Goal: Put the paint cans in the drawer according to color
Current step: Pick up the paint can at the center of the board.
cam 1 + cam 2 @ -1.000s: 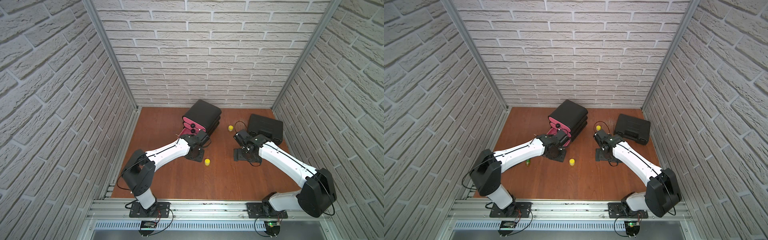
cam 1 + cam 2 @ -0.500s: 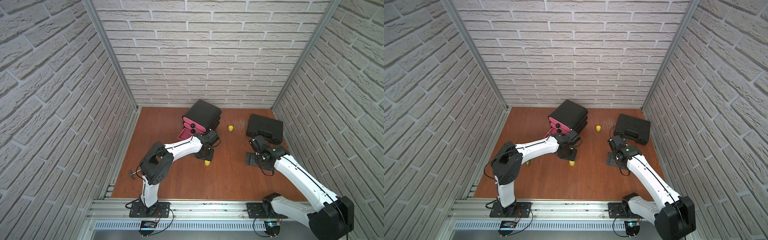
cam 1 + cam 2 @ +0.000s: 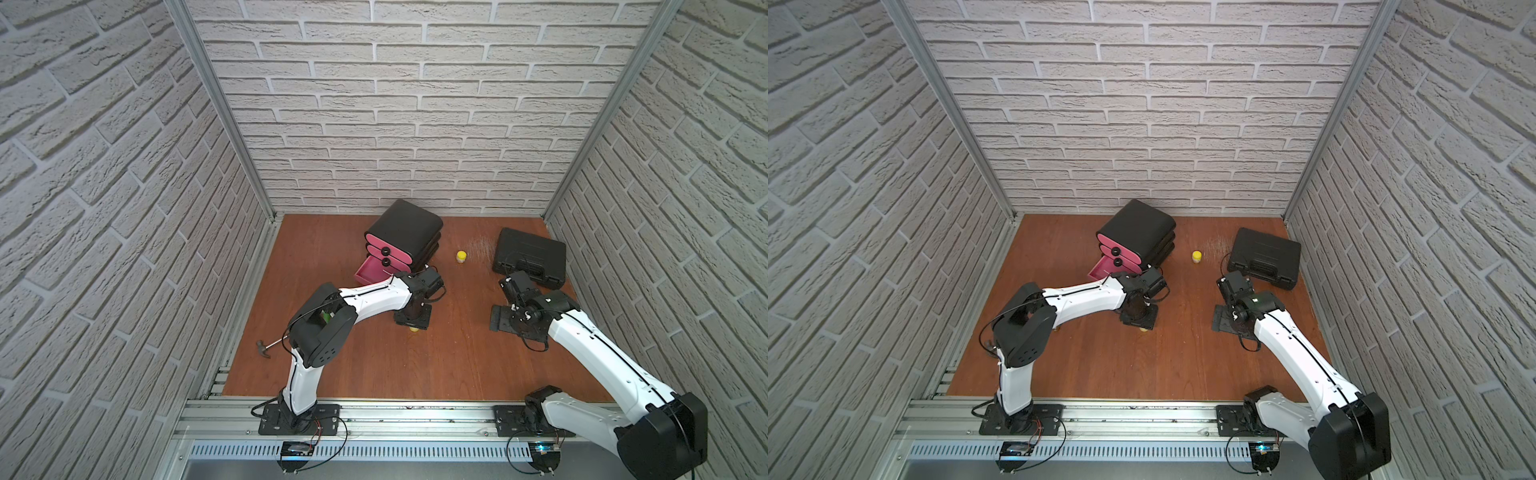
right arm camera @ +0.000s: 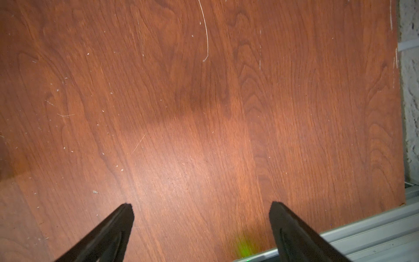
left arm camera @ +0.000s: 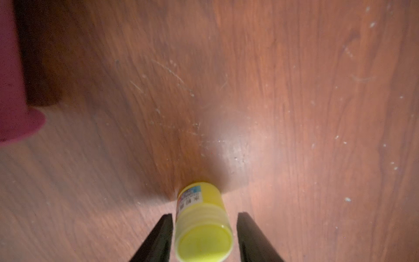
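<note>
Left hand (image 5: 205,215) is set astride a yellow can (image 5: 201,226) standing on the table (image 5: 294,113), jaws apart: one side touching, a slit at the other. Centring is needed first, then a squeeze below the lid. Right hand (image 4: 201,204) is spread, empty. Bottom drawer (image 3: 368,272) stands open.

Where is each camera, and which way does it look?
Both top views: high at the front, looking down at the table and cabinet; left arm and right arm show.
Left wrist: on the left arm, looking down; left hand straddles a yellow can.
Right wrist: on the right arm, looking down at the table; right hand open.
Shared: that can also peeks out in both top views.
</note>
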Controlling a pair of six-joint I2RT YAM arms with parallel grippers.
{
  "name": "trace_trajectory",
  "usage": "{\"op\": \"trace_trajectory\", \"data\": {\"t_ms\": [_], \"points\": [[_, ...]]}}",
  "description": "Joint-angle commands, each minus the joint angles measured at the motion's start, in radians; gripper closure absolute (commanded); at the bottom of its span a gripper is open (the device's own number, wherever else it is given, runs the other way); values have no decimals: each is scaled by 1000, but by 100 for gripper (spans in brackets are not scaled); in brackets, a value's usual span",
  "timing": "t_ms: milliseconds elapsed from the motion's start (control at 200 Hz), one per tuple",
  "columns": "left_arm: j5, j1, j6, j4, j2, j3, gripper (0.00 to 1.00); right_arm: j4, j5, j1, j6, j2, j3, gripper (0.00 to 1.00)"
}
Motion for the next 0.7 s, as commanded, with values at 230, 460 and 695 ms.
{"op": "trace_trajectory", "data": {"t_ms": [230,460,695], "points": [[-58,-10,-13,-27,-35,7,72,30,-64,-7,-33,-22,-13,2],[-144,-4,-62,-72,-145,7,77,47,-100,-7,-53,-2,-16,2],[-258,59,-166,-100,-291,-31,81,88,-163,-5,-84,17,-23,3]]}}
